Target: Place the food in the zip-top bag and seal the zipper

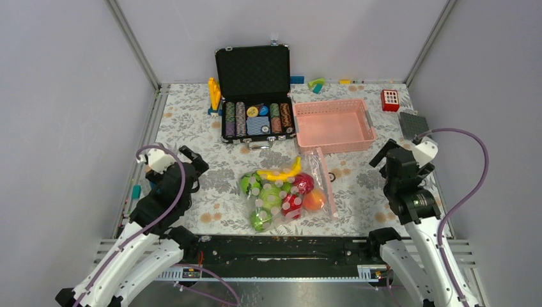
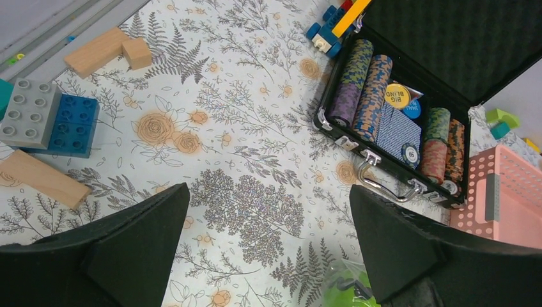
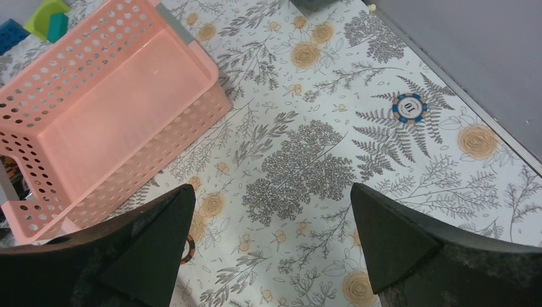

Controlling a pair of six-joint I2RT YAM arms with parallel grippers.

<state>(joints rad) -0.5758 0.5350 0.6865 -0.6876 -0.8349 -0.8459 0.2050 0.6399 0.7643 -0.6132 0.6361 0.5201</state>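
The zip-top bag (image 1: 275, 206) lies flat in the middle of the table, between the two arms. Green cabbages (image 1: 268, 192), a yellow banana (image 1: 282, 171), a red fruit (image 1: 304, 183), a red pepper (image 1: 292, 204) and an orange fruit (image 1: 313, 200) show through it. The pink zipper (image 1: 327, 182) runs along its right edge. My left gripper (image 1: 197, 169) is open and empty to the left of the bag. A bag corner with green food (image 2: 348, 288) shows by its right finger (image 2: 396, 243). My right gripper (image 1: 382, 169) is open and empty to the right of the bag.
An open black poker case (image 1: 255, 96) stands at the back, with a pink mesh basket (image 1: 332, 125) to its right. Building bricks (image 2: 48, 118) and wooden blocks (image 2: 105, 51) lie at the left. A loose blue chip (image 3: 409, 107) lies at the right.
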